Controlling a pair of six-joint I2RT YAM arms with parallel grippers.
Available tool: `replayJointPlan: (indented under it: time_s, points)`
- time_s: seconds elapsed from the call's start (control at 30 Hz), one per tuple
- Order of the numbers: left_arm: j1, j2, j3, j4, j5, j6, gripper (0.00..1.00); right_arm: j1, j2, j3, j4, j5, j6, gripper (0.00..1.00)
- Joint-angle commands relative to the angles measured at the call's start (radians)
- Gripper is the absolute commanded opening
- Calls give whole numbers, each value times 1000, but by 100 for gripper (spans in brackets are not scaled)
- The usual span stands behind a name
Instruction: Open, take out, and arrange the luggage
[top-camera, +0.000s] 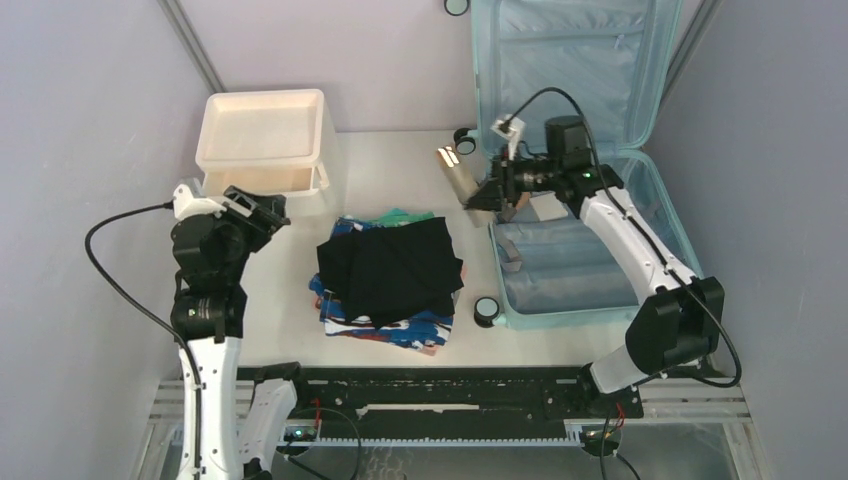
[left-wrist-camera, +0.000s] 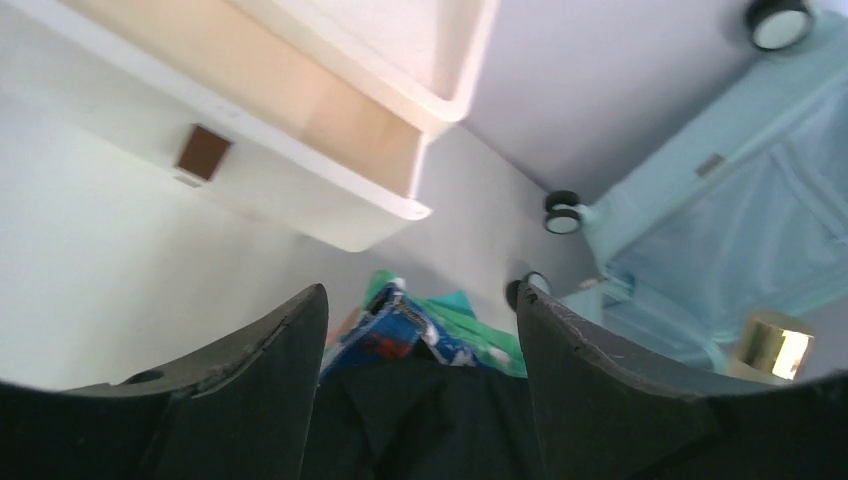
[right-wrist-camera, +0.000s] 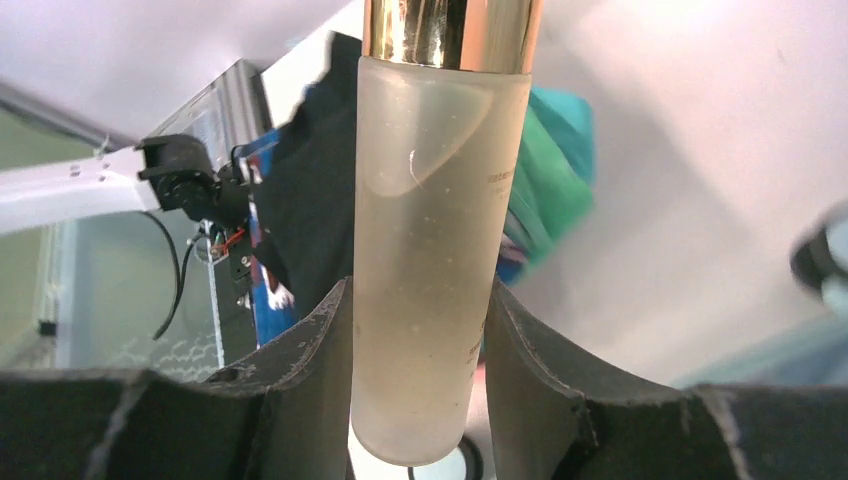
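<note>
The luggage (top-camera: 580, 270) lies open at the right, its lid (top-camera: 560, 60) standing against the back wall and its light blue lining showing. My right gripper (top-camera: 482, 195) is shut on a frosted bottle (top-camera: 458, 180) with a gold cap, held above the table just left of the luggage's left rim. In the right wrist view both fingers press the bottle (right-wrist-camera: 435, 250) on its sides. My left gripper (top-camera: 268, 212) hangs open and empty at the left. In the left wrist view it (left-wrist-camera: 420, 300) faces the clothes pile (left-wrist-camera: 420, 400), with the luggage (left-wrist-camera: 720, 220) beyond.
A pile of folded clothes (top-camera: 390, 270), a black garment on top, lies in the middle of the table. A cream-white drawer cabinet (top-camera: 262, 140) stands at the back left, its drawer open. The luggage's caster wheels (top-camera: 487, 311) stick out toward the pile.
</note>
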Motion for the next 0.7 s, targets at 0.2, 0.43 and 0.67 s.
replayJointPlan:
  time_s: [0.2,0.43,0.67]
  points:
    - [32,99,133,-182,-187,-29,77,334,96,371,131,90,-196,0]
    - [64,127,121,-187,-169,-104,75,491,320,649,184,245,-273,0]
    - [63,84,157,-379,-276,70,66,587,484,814,357,332,-236,0]
